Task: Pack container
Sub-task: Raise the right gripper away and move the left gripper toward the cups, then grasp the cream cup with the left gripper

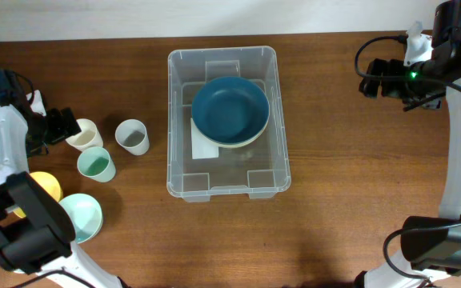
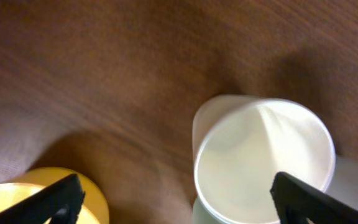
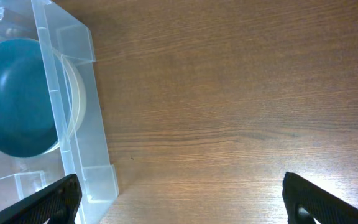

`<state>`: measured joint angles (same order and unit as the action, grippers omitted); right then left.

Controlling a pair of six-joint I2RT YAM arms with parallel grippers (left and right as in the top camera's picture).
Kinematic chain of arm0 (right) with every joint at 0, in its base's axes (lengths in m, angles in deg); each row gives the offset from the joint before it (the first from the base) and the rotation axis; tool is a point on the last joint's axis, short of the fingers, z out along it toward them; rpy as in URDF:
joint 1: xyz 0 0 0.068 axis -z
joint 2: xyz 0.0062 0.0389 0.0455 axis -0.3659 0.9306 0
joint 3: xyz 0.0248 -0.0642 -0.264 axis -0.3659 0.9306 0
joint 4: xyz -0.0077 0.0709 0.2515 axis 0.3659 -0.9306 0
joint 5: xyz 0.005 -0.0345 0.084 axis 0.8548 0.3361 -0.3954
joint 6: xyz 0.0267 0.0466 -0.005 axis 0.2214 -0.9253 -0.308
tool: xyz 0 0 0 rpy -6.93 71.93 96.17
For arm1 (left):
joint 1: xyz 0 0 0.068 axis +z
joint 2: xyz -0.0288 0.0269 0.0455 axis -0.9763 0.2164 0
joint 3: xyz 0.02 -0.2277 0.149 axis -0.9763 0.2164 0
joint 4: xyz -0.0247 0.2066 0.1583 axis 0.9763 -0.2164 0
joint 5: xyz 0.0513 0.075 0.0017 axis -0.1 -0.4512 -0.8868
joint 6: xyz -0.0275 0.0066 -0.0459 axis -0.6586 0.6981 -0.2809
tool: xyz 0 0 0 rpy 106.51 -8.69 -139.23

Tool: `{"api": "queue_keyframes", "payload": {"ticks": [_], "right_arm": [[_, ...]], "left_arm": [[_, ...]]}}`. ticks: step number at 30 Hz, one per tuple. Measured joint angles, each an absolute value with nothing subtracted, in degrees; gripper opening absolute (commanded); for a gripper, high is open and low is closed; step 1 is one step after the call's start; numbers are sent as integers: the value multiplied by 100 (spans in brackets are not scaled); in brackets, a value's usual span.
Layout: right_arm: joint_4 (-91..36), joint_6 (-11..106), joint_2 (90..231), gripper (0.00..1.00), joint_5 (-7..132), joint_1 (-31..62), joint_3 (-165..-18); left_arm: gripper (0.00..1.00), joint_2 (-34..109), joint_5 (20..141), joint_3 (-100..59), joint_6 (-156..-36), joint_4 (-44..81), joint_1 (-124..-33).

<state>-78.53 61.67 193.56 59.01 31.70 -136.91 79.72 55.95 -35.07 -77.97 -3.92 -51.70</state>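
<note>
The left gripper [image 2: 179,200] is wide open and holds nothing. The cream cup [image 2: 263,162] sits just in front of it, blurry and cut off at the bottom. A yellow bowl [image 2: 23,199] peeks in at the corner. The right gripper [image 3: 179,198] is wide open and empty too, over bare table [image 3: 229,93] with lots of room. The container [image 1: 222,53] stands mid-table with a blue bowl [image 1: 230,108] inside — a pale bowl [image 1: 242,145] under it is hard to see. The right arm [image 1: 458,152] runs up the right edge.
</note>
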Motion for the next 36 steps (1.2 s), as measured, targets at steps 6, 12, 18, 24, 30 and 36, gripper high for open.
{"api": "queue_keyframes", "payload": {"ticks": [6,12,18,24,30,36], "right_arm": [[-7875,6169,19356,99,5888,3170,-13691],[-7875,6167,19356,99,5888,3170,-13691],[-7875,6165,19356,99,5888,3170,-13691],[-7905,6167,19356,99,5914,3170,-13691],[-7918,6167,19356,99,5958,3170,-13691],[-7938,6169,19356,99,5978,3170,-13691]], "left_arm": [[66,8278,5667,-3507,-7827,-164,-5183],[43,8626,5689,-3507,-7827,-62,-5262],[9,8796,5704,-3512,-7851,61,-5404],[1,8801,5710,-3988,-7880,-263,-5496],[1,8801,5710,-5529,-7884,-1502,-5504],[1,8777,5748,-6932,-7880,-2798,-5776]]}}
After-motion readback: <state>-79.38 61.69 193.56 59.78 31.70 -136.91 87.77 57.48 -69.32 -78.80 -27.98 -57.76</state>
